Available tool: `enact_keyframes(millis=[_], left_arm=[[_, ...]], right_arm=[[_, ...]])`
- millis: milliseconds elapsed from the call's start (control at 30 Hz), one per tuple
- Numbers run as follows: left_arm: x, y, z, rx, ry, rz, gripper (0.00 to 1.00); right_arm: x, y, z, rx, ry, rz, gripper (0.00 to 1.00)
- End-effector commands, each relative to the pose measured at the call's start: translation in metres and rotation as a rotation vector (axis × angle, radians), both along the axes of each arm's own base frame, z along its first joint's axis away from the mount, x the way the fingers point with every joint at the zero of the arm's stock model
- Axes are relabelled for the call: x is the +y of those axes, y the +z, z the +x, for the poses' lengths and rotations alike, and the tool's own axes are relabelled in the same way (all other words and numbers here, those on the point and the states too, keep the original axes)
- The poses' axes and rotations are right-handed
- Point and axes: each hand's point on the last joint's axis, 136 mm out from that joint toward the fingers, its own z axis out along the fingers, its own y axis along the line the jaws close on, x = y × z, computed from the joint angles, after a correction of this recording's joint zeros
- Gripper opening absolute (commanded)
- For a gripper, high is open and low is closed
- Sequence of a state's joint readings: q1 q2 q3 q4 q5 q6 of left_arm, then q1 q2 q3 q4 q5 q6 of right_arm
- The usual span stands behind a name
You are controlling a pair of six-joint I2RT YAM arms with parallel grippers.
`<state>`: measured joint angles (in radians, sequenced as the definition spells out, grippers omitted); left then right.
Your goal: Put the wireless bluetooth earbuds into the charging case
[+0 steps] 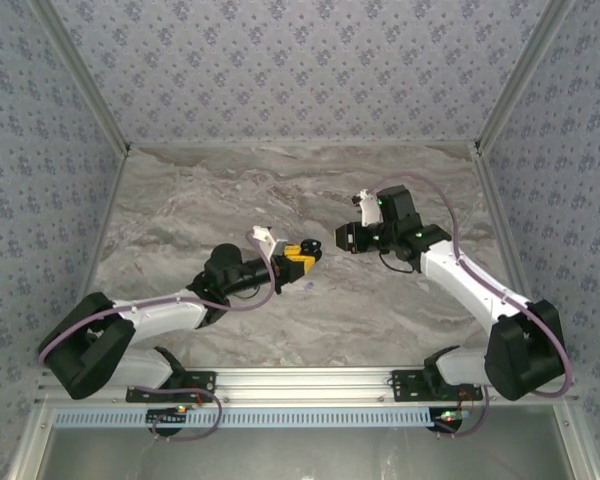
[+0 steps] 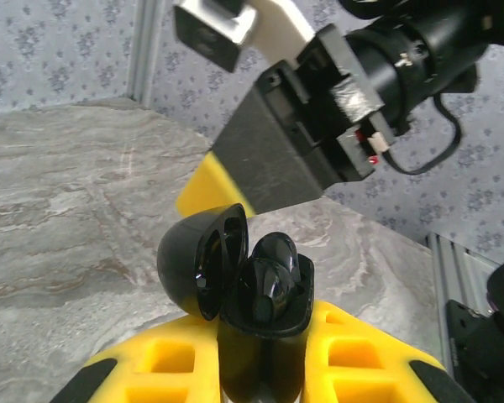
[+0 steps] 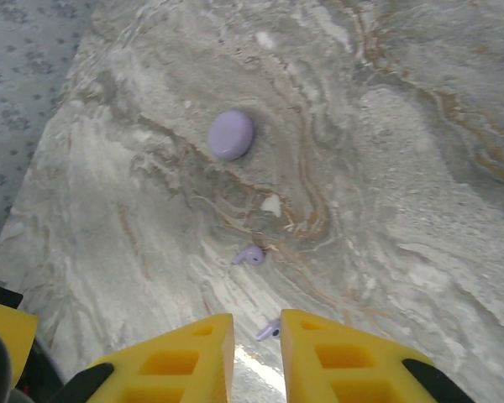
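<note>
My left gripper (image 1: 298, 258) is clamped on the open black charging case (image 2: 265, 315), where a black earbud (image 2: 273, 277) seems already seated, while my right gripper (image 1: 344, 238) has its fingers apart above two pale purple earbuds (image 3: 250, 254) that lie loose on the table (image 3: 403, 168) near the closed purple case (image 3: 231, 134), so I judge the purple pair is not yet done.

The grey marbled tabletop (image 3: 403, 168) is carrying a closed pale purple case (image 3: 231, 134), one purple earbud (image 3: 250, 255) lying near it, a second purple earbud (image 3: 269, 331) lying beyond
</note>
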<state>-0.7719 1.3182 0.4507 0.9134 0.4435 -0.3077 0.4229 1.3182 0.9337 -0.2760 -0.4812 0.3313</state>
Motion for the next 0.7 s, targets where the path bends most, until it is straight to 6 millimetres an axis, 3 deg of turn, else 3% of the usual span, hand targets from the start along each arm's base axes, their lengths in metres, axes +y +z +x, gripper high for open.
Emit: enact_keyframes(millis=[0, 667], left_arm=[[-0.005, 0.032, -0.007, -0.077, -0.064, -0.083, 0.16], [-0.016, 0.025, -0.004, -0.02, -0.1, -0.099, 0.16]], right_arm=[[0.015, 0.005, -0.004, 0.011, 0.08, 0.072, 0.19], [0.046, 0.026, -0.028, 0.014, 0.26, 0.19, 0.16]])
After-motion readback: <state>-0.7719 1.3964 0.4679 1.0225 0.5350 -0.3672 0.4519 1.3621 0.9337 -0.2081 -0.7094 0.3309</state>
